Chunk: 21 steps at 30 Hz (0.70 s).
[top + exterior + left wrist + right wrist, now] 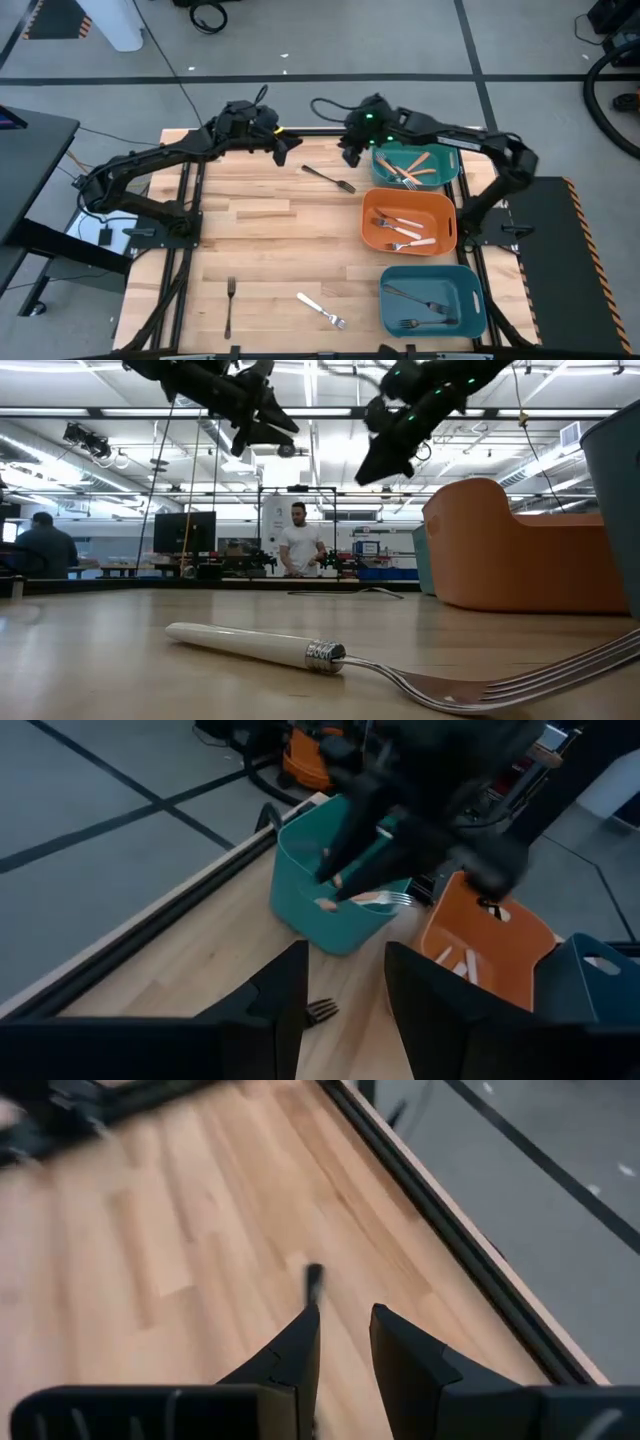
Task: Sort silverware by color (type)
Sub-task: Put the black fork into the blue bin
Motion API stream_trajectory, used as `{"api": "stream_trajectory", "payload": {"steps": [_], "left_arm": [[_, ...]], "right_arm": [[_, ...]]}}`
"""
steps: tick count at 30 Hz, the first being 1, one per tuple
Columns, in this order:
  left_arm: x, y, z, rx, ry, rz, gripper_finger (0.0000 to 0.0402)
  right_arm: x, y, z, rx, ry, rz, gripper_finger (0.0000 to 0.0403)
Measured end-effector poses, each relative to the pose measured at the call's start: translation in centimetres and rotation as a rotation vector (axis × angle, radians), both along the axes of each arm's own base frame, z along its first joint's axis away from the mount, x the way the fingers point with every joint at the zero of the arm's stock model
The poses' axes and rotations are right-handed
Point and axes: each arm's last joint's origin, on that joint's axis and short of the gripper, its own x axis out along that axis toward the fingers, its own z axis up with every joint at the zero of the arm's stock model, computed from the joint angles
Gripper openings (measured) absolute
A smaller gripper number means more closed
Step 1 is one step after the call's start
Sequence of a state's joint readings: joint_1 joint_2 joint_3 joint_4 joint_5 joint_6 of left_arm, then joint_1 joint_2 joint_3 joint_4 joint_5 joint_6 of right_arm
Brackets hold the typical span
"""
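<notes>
A dark grey metal fork (330, 178) lies flat on the far part of the table, between my two grippers. My left gripper (283, 154) hovers open to its left, above the table; the fork's tines (320, 1011) show ahead of its fingers. My right gripper (349, 154) hovers open to the fork's right, beside the far teal bin (452, 168); the fork's handle end (314, 1278) lies ahead of its fingers. A white-handled fork (321, 310) and another dark fork (229, 305) lie flat near the front edge.
Three bins stand in a row along the right side. The far teal bin holds orange-handled forks (420, 165). The orange bin (372, 228) holds white-handled forks. The near teal bin (470, 300) holds dark forks. Bare wood lies at the table's middle and left. People stand in the room beyond.
</notes>
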<state>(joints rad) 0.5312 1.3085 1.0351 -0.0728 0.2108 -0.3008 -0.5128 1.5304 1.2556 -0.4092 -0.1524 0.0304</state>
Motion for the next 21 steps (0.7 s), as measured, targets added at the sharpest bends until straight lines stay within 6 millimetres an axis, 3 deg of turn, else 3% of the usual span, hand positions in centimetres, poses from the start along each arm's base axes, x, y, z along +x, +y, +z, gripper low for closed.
{"api": "stream_trajectory", "payload": {"steps": [6,12,21], "left_arm": [[-0.1,-0.3,-0.4,-0.024,0.037,-0.006,0.0142],[-0.1,-0.3,-0.7,-0.022,0.073,-0.012,0.0142],[-0.1,-0.2,-0.6,0.000,0.064,-0.017,0.0142]], "right_arm": [[3.9,-1.6,-2.3,0.064,0.185,-0.002,0.0098],[6.3,-2.9,-4.9,0.177,0.365,0.001,0.0098],[8.6,-1.4,-9.8,0.294,0.504,0.082,0.0098]]}}
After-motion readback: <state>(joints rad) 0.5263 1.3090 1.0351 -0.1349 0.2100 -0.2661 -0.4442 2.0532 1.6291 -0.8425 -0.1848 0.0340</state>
